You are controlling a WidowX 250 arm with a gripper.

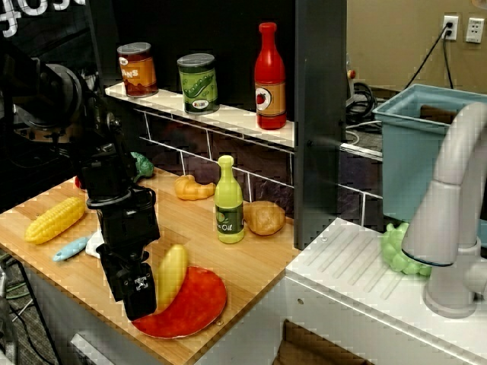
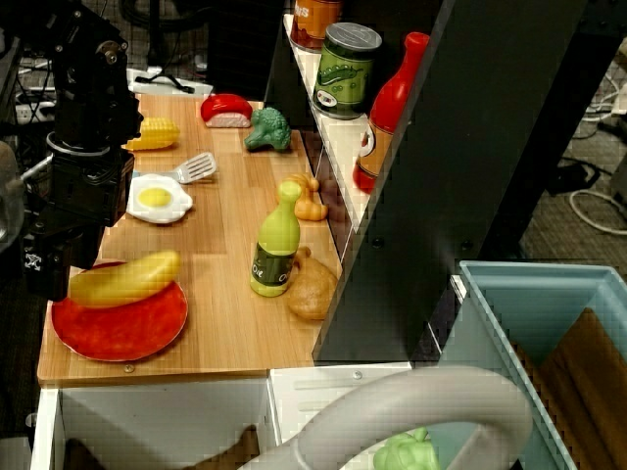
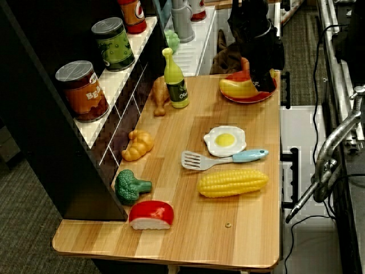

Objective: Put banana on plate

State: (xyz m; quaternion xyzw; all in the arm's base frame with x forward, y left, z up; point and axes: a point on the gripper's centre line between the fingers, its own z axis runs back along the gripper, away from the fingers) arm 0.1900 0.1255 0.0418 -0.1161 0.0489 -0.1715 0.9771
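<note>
Bare counter lies at the plate's three o'clock; the fried egg crowds its twelve o'clock.

wooden counter: plate, egg, spatula, corn, bottle.

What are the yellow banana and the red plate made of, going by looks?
Curved yellow toy banana: looks like smooth moulded plastic, with a soft sheen, uniform colour and no peel texture. Flat round red-orange plate: probably glossy plastic or glazed ware, given its mottled surface and thin shiny rim; the pictures cannot settle which. The banana lies on the plate beside the black gripper.
</note>
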